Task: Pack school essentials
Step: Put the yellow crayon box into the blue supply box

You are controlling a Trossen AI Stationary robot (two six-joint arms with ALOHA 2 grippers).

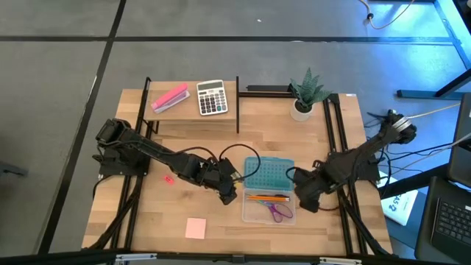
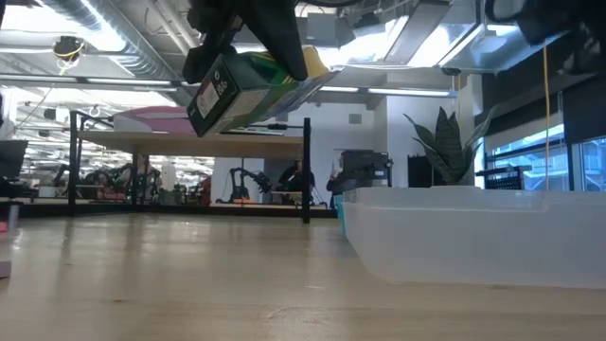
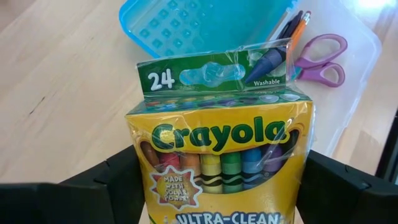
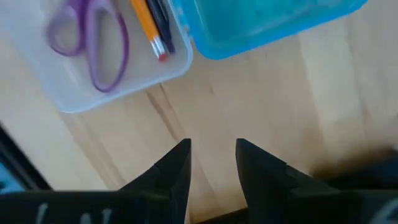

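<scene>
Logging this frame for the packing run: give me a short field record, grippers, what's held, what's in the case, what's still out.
left gripper: shut on the crayon box, lifted off the table beside the clear case
right gripper: open, empty, over bare wood on the case's other side
in case: purple scissors, orange pencil
lid: blue, open
still out: pink notepad, small red piece
back shelf: calculator, long pink block

Bare desk lies at 6 o'clock of the left tool; the open case blocks 3 o'clock, apparently close.
</scene>
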